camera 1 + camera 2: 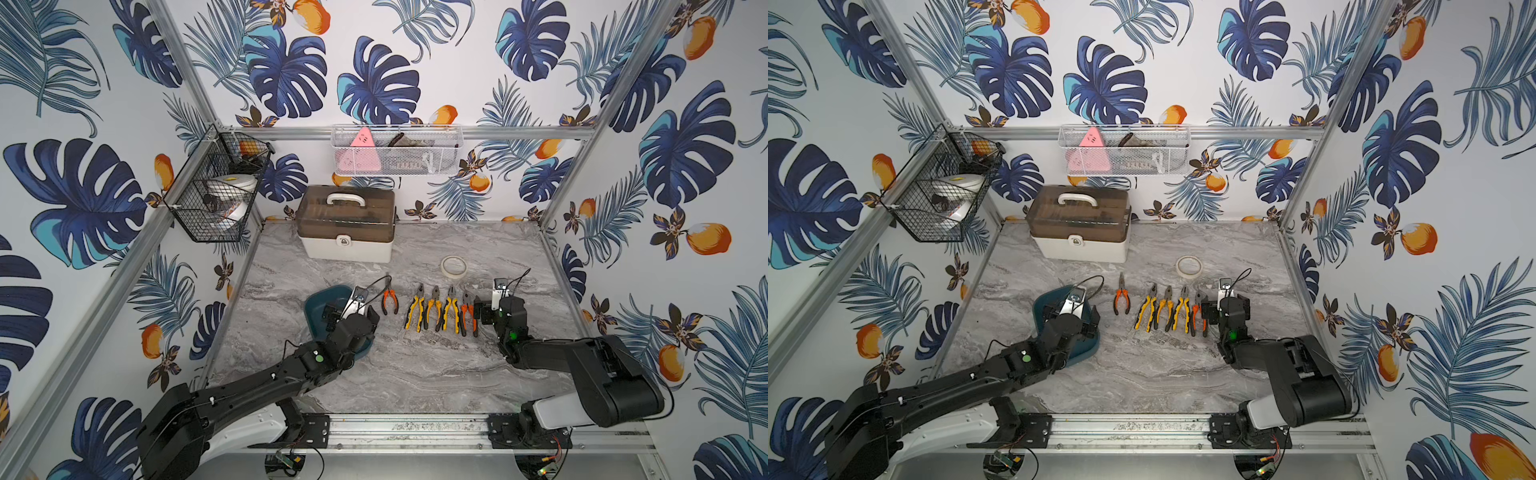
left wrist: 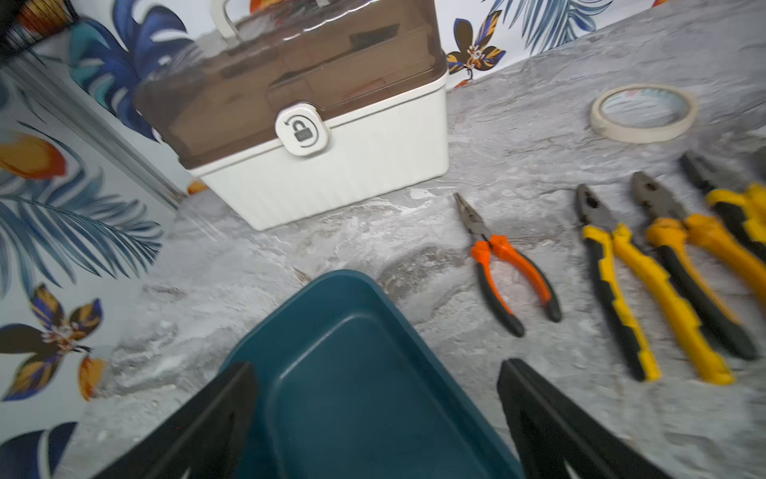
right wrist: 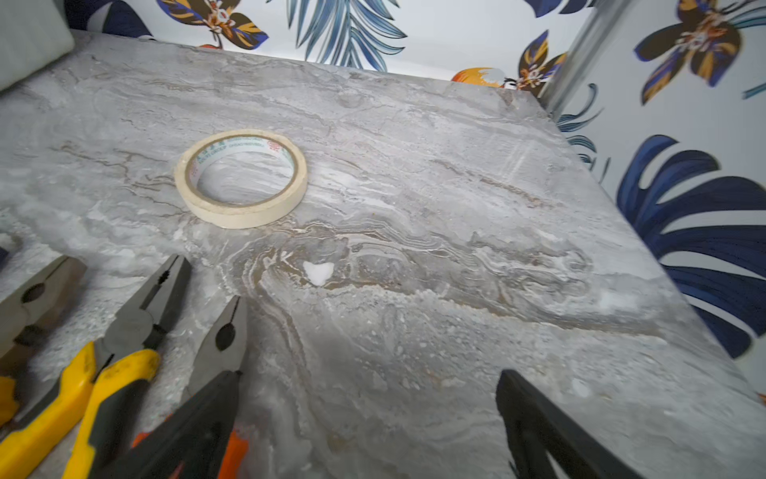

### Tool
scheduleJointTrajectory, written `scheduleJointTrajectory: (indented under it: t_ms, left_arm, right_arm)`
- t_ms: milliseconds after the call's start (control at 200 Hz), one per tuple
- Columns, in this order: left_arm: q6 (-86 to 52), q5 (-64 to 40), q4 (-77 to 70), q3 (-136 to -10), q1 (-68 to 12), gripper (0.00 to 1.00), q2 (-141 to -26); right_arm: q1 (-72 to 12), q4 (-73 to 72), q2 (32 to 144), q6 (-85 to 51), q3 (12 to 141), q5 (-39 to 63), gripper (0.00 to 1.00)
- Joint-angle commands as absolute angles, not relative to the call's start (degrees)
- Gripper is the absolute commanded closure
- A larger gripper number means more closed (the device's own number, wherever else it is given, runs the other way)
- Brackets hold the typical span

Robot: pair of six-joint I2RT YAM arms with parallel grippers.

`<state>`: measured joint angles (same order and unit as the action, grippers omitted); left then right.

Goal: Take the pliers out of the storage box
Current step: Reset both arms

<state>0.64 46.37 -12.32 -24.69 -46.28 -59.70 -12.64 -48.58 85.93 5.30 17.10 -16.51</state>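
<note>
Left gripper (image 2: 377, 367) spread wide, nothing in it, hanging over the storage box (image 1: 319, 302), and the right gripper (image 3: 370, 375) is just as wide apart and empty, with bare stone between its fingers. Look at that box, left of centre in both top views. The part of its teal floor the left wrist view shows is bare, though the arm hides the near end from above.

And the pliers (image 1: 434, 308)? All five are laid out on the table (image 1: 415, 374), a mid-frame row just right of the box, noses towards the back wall. The long-nosed pair (image 1: 389, 301) lies nearest the box, then three yellow-handled ones, then an orange-handled pair (image 1: 466, 309) at the right end beside the right gripper. One finger overlaps its handle; contact I cannot call. By my reading the job looks done, with only the arms to pull clear.

Outward now: a tape roll (image 1: 454, 266) sits above the row and a white case (image 1: 347, 232) with a brown lid stands at the back, all on grey marble-look stone. Leaf-and-fruit wallpaper wraps the booth, with a black wire basket (image 1: 216, 187) upper left and a white mesh basket (image 1: 395, 151) top centre.
</note>
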Motion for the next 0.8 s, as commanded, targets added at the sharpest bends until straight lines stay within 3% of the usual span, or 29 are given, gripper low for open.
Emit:
scheduleJointTrajectory:
  t_ms: [0, 80, 150, 255, 515, 560, 600, 650, 756, 796]
  left_arm:
    - [20.5, 50.1, -49.5, -16.6, -41.9, 0.01, -62.2]
    - [18.9, 47.0, -55.2, -13.7, -36.4, 0.01, -63.9]
    - [18.8, 42.2, -50.0, -13.7, -32.4, 0.01, -63.5]
    - [17.9, 35.7, -44.5, -14.7, -27.8, 0.01, -64.6]
    - [8.9, 30.2, -63.9, -13.3, -16.2, 0.01, -83.0]
    - [7.0, 30.0, -57.0, -16.2, -15.9, 0.01, -82.6]
    - [4.7, 23.8, -53.3, -17.6, -13.5, 0.01, -82.5]
    - [3.1, 18.4, -58.2, -16.7, -11.0, 0.01, -85.4]
    - [1.7, 19.6, -73.8, -15.1, -8.4, 0.01, -96.6]
    - [0.8, 18.2, -69.5, -15.5, -8.3, 0.01, -94.4]
  right_arm:
    - [-11.2, -62.8, 90.6, 3.4, 16.3, -14.3, 0.0]
    - [-11.4, -72.1, 97.1, 5.0, 16.5, -17.6, 0.0]
    - [-12.1, -60.8, 94.2, 2.5, 18.9, -18.7, 0.0]
    - [-10.4, -57.7, 95.7, 2.3, 22.0, -16.7, 0.0]
    - [-10.2, -56.0, 95.3, 1.4, 22.5, -17.4, 0.0]
    - [-10.2, -57.2, 95.6, 1.8, 22.3, -17.5, 0.0]
    - [-10.2, -57.3, 95.6, 1.9, 22.2, -17.4, 0.0]
    - [-10.2, -56.7, 95.4, 1.6, 22.4, -17.4, 0.0]
    - [-10.1, -56.8, 95.5, 1.6, 22.4, -17.2, 0.0]
    - [-10.1, -56.5, 95.5, 1.6, 22.4, -17.2, 0.0]
